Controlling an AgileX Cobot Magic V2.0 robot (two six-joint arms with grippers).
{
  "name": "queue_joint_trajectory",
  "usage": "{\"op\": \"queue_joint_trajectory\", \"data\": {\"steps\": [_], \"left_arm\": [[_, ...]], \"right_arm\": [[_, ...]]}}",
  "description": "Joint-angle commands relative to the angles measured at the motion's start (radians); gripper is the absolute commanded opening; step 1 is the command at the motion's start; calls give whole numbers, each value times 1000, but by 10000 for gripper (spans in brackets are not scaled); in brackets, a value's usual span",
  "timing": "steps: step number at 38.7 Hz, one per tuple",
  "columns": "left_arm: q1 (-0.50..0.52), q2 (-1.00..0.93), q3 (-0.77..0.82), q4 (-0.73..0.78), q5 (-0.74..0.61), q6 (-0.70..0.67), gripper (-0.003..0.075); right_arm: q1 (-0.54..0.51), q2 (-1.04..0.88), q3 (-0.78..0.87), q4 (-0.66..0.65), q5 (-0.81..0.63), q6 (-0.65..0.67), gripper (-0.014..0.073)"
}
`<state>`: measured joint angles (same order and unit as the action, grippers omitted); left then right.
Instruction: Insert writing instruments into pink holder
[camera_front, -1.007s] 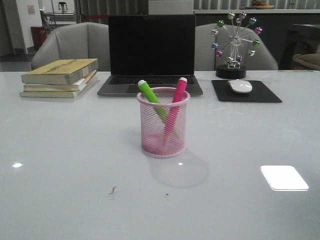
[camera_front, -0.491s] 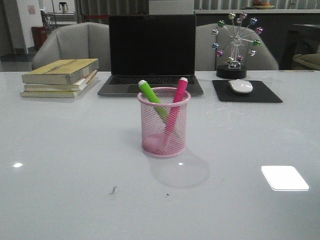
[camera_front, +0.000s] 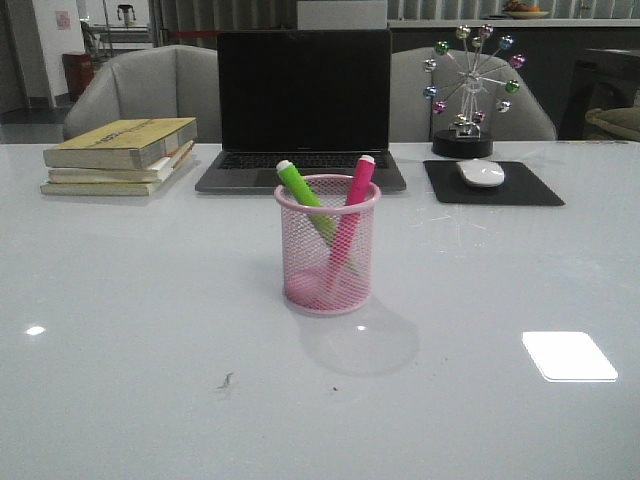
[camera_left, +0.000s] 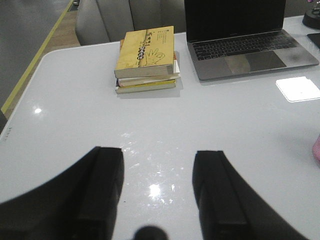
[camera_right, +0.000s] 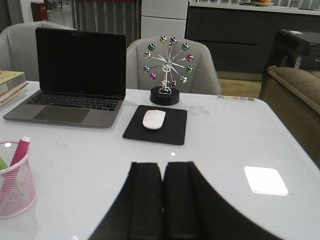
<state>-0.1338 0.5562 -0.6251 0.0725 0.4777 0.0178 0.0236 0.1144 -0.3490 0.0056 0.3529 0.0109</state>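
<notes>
The pink holder stands in the middle of the tabletop. The green marker and the pink marker both lean inside it, so the job looks done. Nothing seems left to pick up. The left gripper has its fingers apart. The right gripper has its fingers together. Both hang over bare tabletop, well away from the laptop and books.

We count two markers, one green and one pink, one pink cup, one laptop, three stacked books, one mouse, one mouse pad, two chairs.
</notes>
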Motion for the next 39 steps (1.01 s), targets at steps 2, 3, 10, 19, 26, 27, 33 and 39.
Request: {"op": "queue_joint_trajectory", "data": {"steps": [2, 3, 10, 19, 26, 27, 33, 39], "left_arm": [[3, 0, -30, -4, -78, -5, 382], [3, 0, -30, -4, -78, -5, 382], [3, 0, -30, -4, -78, -5, 382], [3, 0, -30, -4, -75, -5, 382], [3, 0, -30, -4, -75, -5, 382], [3, 0, -30, -4, -75, -5, 382], [3, 0, -30, -4, -75, -5, 382], [3, 0, -30, -4, -75, -5, 382]], "right_arm": [[13, -63, 60, 39, -181, -2, 57], [16, -74, 80, 43, -193, -2, 57], [33, -145, 210, 52, -284, -2, 57], [34, -143, 347, 60, -395, -2, 57], [34, -143, 380, 58, -347, -2, 57], [34, -143, 380, 58, -340, -2, 57], [34, -143, 380, 58, -310, -2, 57], [34, -143, 380, 59, -257, -2, 57]]}}
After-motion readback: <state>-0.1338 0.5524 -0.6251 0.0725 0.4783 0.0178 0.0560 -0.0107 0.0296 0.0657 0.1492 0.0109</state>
